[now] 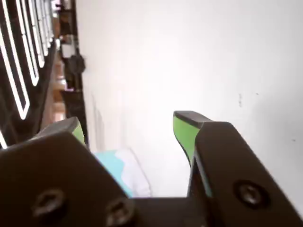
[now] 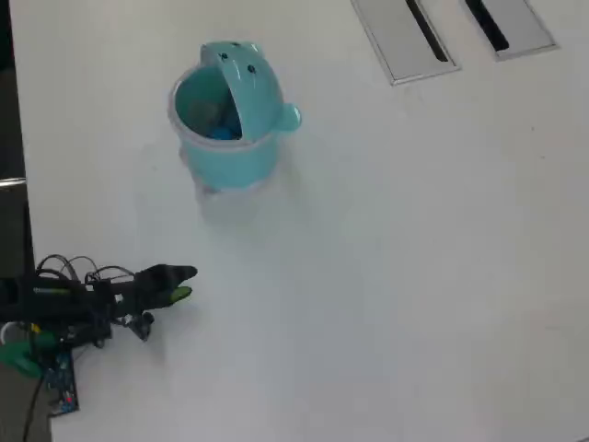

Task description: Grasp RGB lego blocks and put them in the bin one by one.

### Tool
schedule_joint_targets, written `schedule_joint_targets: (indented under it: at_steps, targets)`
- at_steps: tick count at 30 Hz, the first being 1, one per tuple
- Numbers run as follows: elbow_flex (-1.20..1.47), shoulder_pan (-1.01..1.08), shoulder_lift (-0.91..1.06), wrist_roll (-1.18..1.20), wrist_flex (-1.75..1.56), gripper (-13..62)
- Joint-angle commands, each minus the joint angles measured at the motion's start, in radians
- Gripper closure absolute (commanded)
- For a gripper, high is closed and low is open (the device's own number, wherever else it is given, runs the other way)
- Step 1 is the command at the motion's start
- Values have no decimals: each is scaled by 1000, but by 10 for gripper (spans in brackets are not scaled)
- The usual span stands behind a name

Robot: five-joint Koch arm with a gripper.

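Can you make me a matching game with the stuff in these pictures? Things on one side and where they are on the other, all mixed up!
Things:
1. bin
2. blue block
3. gripper
4. grey slotted panels

Places, in the overhead view:
A. top right of the table
B. inside the bin
C. lower left, its green-tipped jaws apart with nothing between them
D. upper left, lid flipped open

Pairs: 1-D, 2-B, 3-C, 4-A

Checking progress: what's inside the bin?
In the overhead view, the bin is open with something blue at the bottom; its lid and wall hide the rest.
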Motion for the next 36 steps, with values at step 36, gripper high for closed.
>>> schedule_joint_targets:
  at_steps: [36]
  targets:
    - [80, -12, 51, 49, 318, 148]
